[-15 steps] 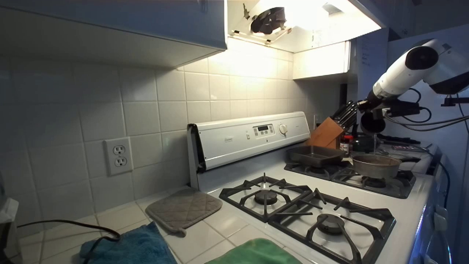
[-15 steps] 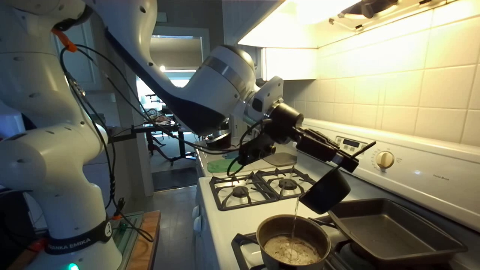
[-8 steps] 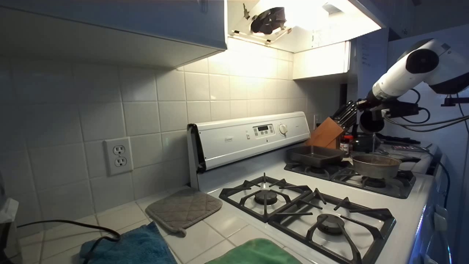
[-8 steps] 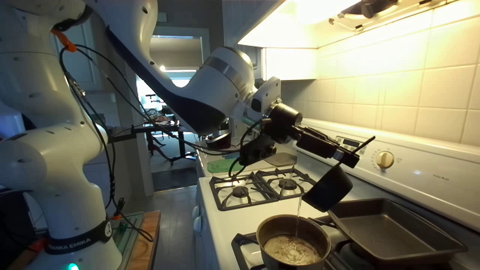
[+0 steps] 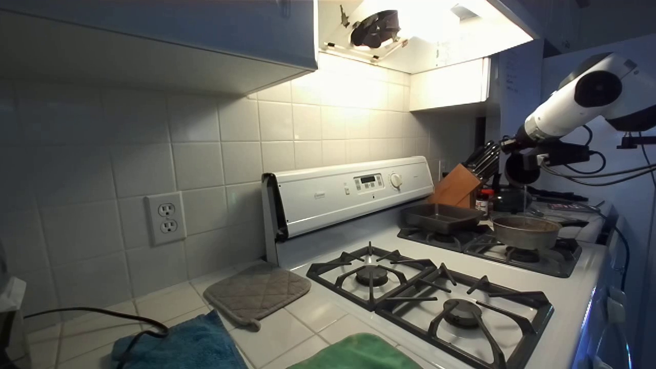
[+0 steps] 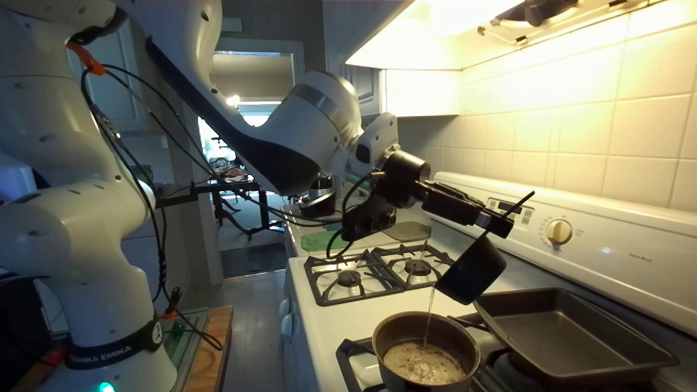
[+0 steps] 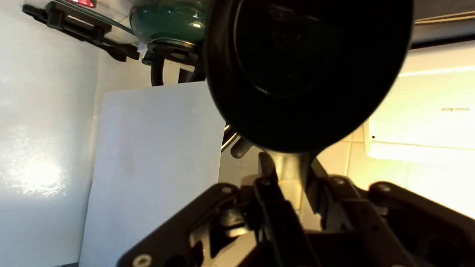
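My gripper (image 6: 496, 220) is shut on the handle of a small black cup (image 6: 472, 269), whose dark handle end (image 6: 521, 204) sticks out past the fingers. Tilted downward, the cup lets a thin stream of water (image 6: 429, 316) fall into a metal saucepan (image 5: 525, 237) standing on a burner below it. Cup and saucepan are apart. Shallow liquid covers the saucepan's bottom. In the wrist view the cup's round dark inside fills the upper middle, and its pale neck (image 7: 288, 165) sits between the fingertips. How much water the cup holds is too dark to tell.
A rectangular baking pan (image 6: 582, 326) sits on the burner beside the saucepan, near the stove's back panel (image 6: 610, 247). Behind stands a knife block (image 5: 455, 187). Burner grates (image 5: 371, 275), a grey pot holder (image 5: 259, 292) and a green cloth (image 5: 359, 352) lie farther along. A lit hood overhangs the stove.
The arm and cup have shifted slightly back toward the robot's base and a little upward. The cup stays tilted, and the stream runs into the saucepan throughout.
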`<state>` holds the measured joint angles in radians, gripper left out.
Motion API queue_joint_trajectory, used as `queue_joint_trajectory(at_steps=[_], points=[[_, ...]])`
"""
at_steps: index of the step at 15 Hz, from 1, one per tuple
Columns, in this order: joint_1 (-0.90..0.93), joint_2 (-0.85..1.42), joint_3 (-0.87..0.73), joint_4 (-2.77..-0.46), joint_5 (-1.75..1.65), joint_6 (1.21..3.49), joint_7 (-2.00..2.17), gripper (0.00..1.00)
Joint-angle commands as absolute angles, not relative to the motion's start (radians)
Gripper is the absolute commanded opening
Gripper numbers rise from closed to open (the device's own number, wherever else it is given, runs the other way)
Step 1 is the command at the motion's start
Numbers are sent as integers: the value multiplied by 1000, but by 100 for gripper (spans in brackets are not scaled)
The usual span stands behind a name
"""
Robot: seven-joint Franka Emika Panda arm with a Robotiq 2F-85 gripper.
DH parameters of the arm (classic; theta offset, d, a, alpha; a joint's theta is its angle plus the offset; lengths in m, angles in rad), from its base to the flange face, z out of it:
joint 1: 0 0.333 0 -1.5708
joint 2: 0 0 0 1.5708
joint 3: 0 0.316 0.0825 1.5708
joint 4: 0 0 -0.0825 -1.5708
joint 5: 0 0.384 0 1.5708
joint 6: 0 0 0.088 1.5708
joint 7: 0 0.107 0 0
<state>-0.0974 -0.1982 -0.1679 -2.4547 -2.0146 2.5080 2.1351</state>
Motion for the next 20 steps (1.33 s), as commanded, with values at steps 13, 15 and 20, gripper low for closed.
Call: queue_joint_trajectory(at_steps=[13,15,20], points=[[-59,-264,-158,-2521,-2093,2407,2222,6],[-56,-265,-157,-2523,-2099,2400,2228,6],[-52,-267,-155,-2526,-2109,2392,2233,6]])
